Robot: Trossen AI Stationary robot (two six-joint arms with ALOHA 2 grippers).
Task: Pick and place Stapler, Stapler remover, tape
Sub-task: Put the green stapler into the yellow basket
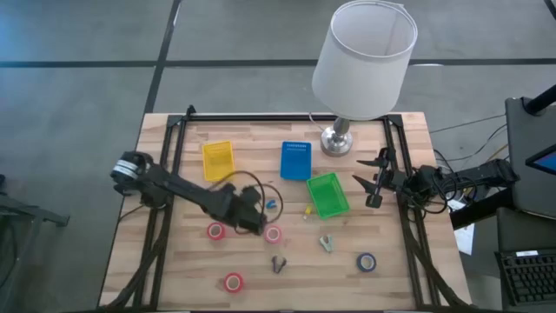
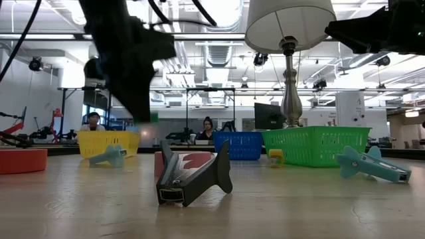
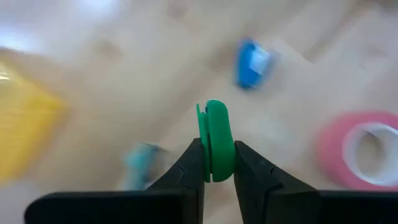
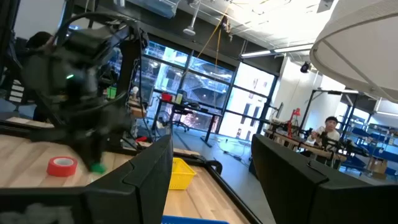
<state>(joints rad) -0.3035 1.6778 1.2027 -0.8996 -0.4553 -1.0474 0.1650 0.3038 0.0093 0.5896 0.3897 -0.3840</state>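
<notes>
Left gripper pinches a small green remover, lifted off the table, just left of the pink tape. Right gripper hangs wide and empty, right of the green tray. Other tapes lie near that pink tape; dark remover sits below it in the high view. Risk: thin grip on the remover's edge; a swing could twist it loose. No readable writing.

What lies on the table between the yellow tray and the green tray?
In the high view, the blue tray sits between the yellow tray and the green tray, touching the green one at a corner.
</notes>
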